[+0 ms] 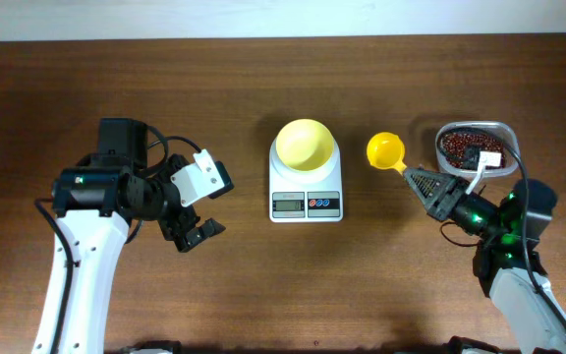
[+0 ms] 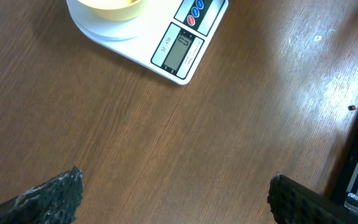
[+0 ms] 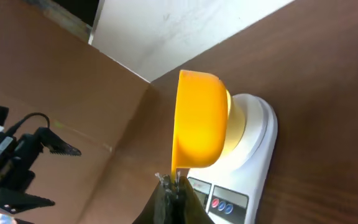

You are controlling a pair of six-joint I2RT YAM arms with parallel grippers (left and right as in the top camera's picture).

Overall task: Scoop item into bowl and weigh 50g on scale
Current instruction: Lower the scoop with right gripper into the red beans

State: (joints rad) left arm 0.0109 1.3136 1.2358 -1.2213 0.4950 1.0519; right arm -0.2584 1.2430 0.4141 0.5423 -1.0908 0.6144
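While the round pale-yellow bowl sits on the white scale at the centre of the overhead view, we see the beans, a dark red-brown mass of tiny grains, lying in the clear tub at the upper right. Our right hand is clamped on the handle of the yellow scoop, between scale and tub. Our left hand, centre left, is spread wide above the table, holding nothing.
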